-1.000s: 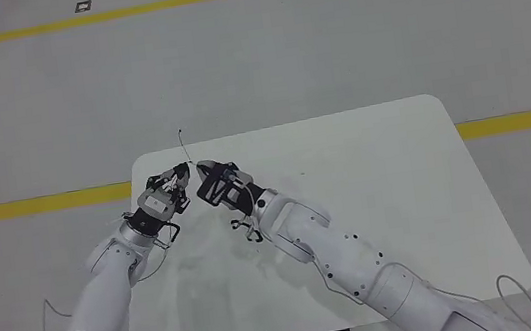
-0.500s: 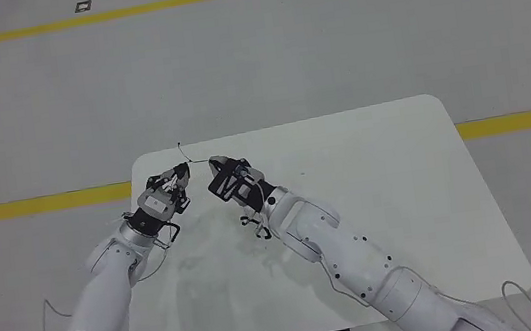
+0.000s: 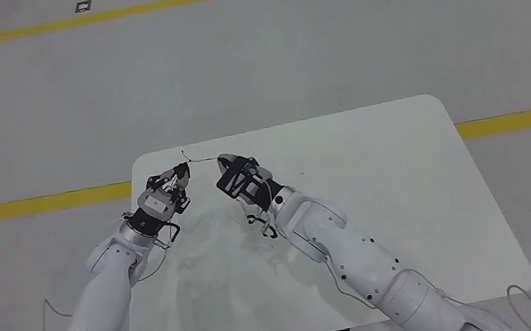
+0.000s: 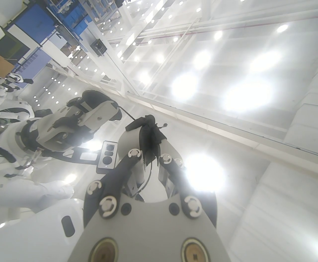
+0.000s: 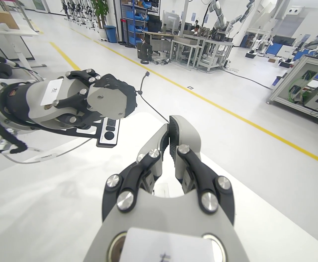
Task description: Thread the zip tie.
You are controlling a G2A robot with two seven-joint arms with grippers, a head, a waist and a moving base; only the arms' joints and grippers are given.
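Both pincers hang above the table (image 3: 375, 151) near its far left corner, facing each other with the zip tie (image 5: 155, 109) strung between them. The right pincer (image 5: 169, 129) is pinched tight on 1 end of the thin black strap. The left pincer (image 4: 149, 127), its tips wrapped in black, is clamped on it further along, with a short stub poking out past the pads. I'd say 2 grips hold the floppy strap taut and steerable (it would droop with 1), so the tail can be fed.
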